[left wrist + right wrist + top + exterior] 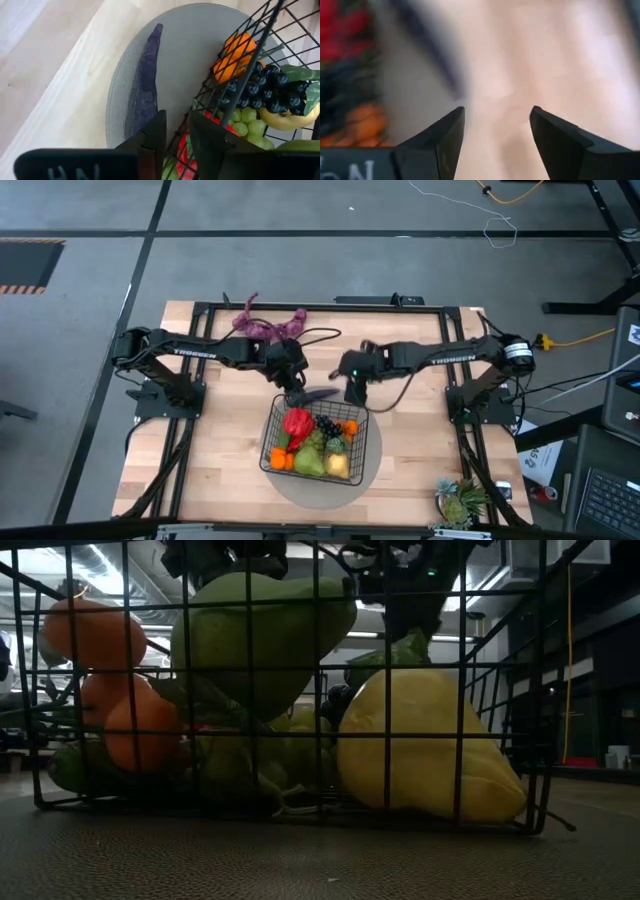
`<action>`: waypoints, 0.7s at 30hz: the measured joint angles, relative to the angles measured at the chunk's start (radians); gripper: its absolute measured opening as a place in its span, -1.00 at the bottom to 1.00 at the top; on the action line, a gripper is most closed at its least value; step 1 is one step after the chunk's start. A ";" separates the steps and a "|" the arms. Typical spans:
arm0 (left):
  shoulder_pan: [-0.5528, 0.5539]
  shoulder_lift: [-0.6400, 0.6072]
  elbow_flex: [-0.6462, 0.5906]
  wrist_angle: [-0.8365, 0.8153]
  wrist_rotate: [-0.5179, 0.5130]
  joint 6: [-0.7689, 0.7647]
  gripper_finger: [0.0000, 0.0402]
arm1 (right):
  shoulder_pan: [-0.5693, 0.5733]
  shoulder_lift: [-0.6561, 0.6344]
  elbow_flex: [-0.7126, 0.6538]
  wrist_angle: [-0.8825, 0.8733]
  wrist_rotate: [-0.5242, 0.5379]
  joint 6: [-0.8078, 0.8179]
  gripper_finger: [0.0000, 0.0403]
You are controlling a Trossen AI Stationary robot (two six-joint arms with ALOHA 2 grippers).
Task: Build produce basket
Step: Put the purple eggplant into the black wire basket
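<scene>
The black wire basket [364, 423] stands on the grey round mat [372, 467]. It holds a red pepper [297, 422], dark grapes [327, 425], oranges [95, 635], a green pear [260, 630] and a yellow lemon [420, 740]. My left gripper [177, 122] is at the basket's far left corner, open by a narrow gap. One finger stands outside the wire wall [250, 60] and one inside, above the pepper. My right gripper [497, 112] is open wide over the table just beyond the basket's far right corner. A long dark purple piece [147, 80] lies on the mat between the two grippers.
A purple string [268, 327] lies at the table's far edge, behind the left arm. A spiky green potted plant [460, 502] stands at the near right corner. Bare wood shows to the left and right of the mat.
</scene>
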 joint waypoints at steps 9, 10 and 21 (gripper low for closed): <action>0.031 -0.061 0.002 -0.060 0.055 0.007 -0.63 | -0.209 0.000 0.169 -0.092 0.222 -0.120 0.12; 0.038 -0.083 0.003 -0.085 0.053 0.019 -0.63 | -0.237 0.000 0.177 -0.098 0.215 -0.121 0.12; 0.124 -0.405 0.002 -0.249 -0.144 0.145 -0.63 | -0.408 0.108 0.074 0.114 -0.587 -0.201 0.12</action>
